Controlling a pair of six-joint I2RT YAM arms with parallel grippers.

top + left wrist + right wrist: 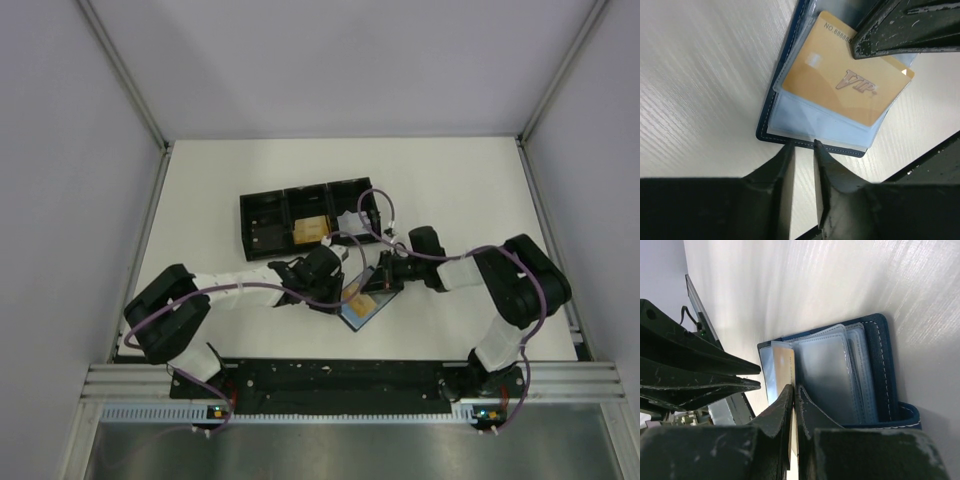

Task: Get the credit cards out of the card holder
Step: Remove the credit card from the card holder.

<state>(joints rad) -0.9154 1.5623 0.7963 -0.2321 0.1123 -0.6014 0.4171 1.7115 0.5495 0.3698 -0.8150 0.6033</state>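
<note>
The left gripper point(803, 146) has its two black fingers drawn almost together, tips at the near hem of the dark-blue folding stitched card holder point(766, 117). Whether they pinch it I cannot tell. The holder lies open on the pale wood-grain table point(700, 75), its clear plastic sleeves point(825, 375) fanned out. Just beyond, the right gripper point(795, 389) is clenched on the orange-tan rectangular credit card point(840, 75) marked VIP, which lies across the sleeves. Farther past both grippers stands the black three-compartment plastic tray point(262, 228), with a second orange card point(311, 230) in its middle compartment.
</note>
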